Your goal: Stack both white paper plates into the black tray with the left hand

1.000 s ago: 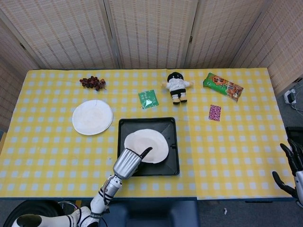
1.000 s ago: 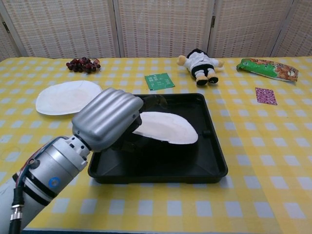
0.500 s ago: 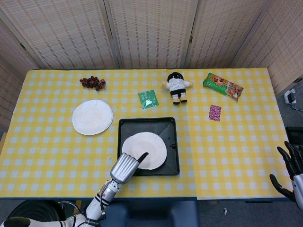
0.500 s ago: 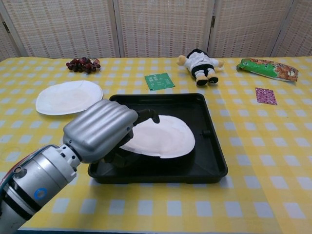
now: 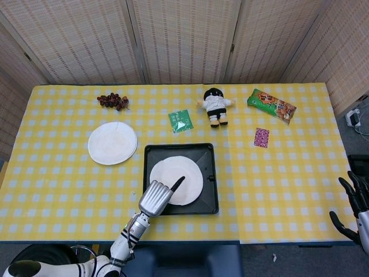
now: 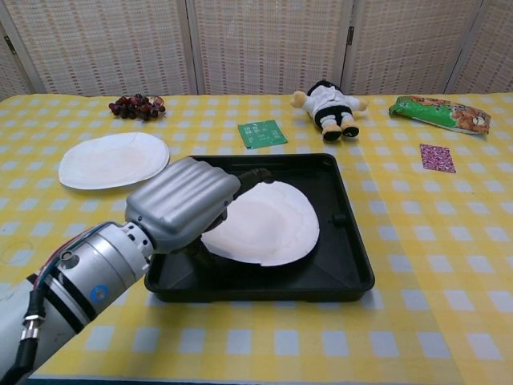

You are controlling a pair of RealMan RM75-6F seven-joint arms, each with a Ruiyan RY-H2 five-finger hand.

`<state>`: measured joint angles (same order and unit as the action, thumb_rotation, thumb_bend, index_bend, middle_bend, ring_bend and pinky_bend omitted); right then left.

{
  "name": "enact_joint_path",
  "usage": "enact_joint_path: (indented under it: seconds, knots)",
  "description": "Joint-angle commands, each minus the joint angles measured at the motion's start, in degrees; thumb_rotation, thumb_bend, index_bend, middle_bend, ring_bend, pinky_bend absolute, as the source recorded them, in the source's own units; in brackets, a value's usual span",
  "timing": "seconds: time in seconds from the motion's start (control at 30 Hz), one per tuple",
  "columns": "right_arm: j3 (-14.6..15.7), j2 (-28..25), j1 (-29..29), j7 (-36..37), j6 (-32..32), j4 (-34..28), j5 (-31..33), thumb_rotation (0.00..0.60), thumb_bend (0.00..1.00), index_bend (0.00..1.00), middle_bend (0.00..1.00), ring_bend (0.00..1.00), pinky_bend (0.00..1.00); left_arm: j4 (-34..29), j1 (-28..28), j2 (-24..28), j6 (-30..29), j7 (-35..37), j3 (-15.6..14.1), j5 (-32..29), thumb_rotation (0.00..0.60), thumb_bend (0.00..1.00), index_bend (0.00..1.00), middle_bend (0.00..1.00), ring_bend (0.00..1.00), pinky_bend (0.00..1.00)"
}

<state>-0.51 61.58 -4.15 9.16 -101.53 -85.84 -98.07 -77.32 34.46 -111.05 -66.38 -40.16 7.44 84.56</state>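
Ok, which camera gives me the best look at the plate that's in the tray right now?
The head view: it looks straight down, so the plate shows almost whole and round inside the black tray. The chest view shows that plate closer but foreshortened, with the left hand covering its near-left edge.

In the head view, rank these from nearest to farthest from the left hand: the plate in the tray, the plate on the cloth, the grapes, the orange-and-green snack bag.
From the left hand:
1. Plate in the black tray, right at the fingers.
2. Plate on the cloth, up and left.
3. Grapes, up near the back edge, left of centre.
4. Snack bag, far right.
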Motion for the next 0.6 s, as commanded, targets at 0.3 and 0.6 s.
enact_joint_path:
  seconds: [0.3,0.6]
  knots:
    - [0.3,-0.2,-0.4,0.8,-1.0,0.3,-0.8,0.6,0.37,0.0,0.0,0.0,0.0,-13.9,1.5,5.8,5.0,-9.1,2.4,-10.2,0.6,0.13,0.12,1.0,1.0,1.0]
    - [0.6,0.0,-0.2,0.2,-0.5,0.4,-1.4,0.6,0.37,0.0,0.0,0.0,0.0,-13.5,-0.2,8.0,-2.9,-4.7,1.8,-5.1,0.6,0.15,0.21,1.0,1.0,1.0]
